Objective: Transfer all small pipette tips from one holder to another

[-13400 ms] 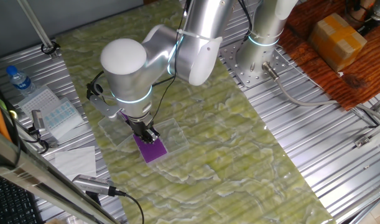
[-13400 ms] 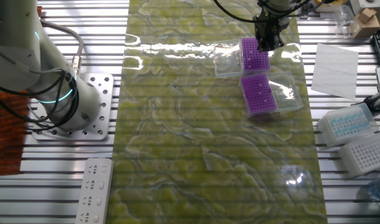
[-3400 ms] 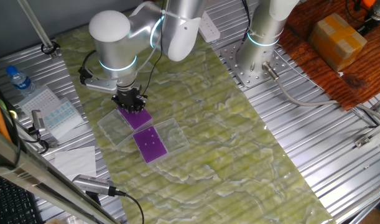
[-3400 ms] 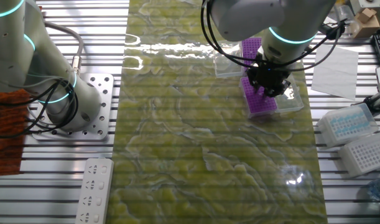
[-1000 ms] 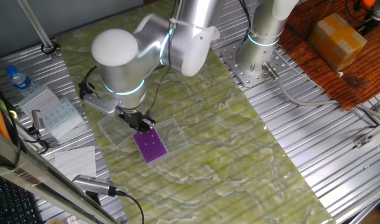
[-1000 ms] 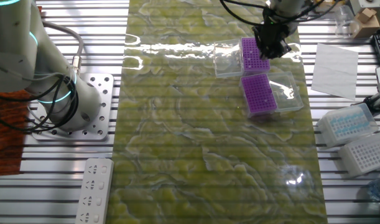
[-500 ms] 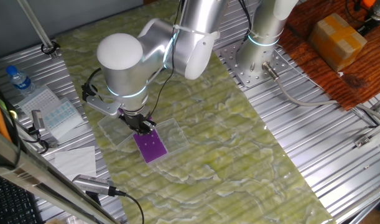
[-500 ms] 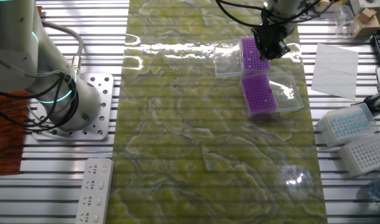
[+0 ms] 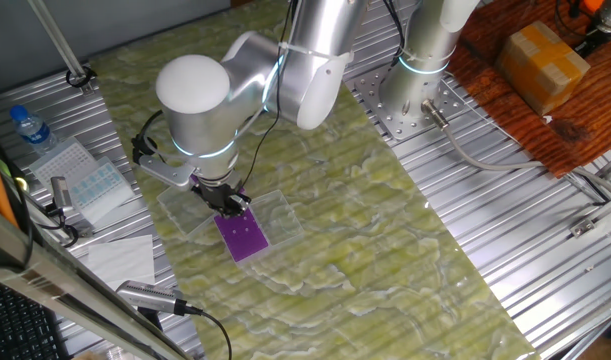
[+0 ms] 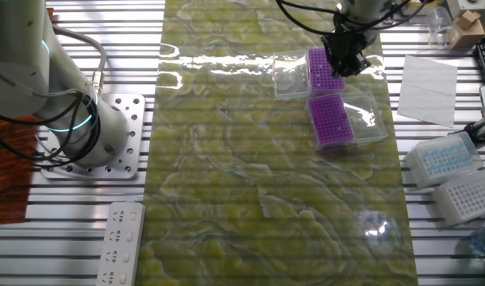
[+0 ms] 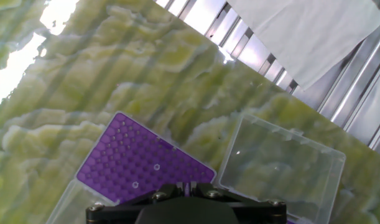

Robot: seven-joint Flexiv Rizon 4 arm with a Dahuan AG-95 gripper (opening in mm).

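Gripper poised over the far purple rack, tips directly beneath

In the hand view, 2 small pipette tips (image 11: 145, 175) showed as pale dots in the purple rack (image 11: 118, 158), its clear lid (image 11: 280, 168) open to the lower left. The gripper (image 10: 344, 62) hung over this rack, with the second purple rack (image 10: 330, 120) just beside it, nearer the camera. The tips lay just ahead of the fingers; whether the jaws held anything could not be told.
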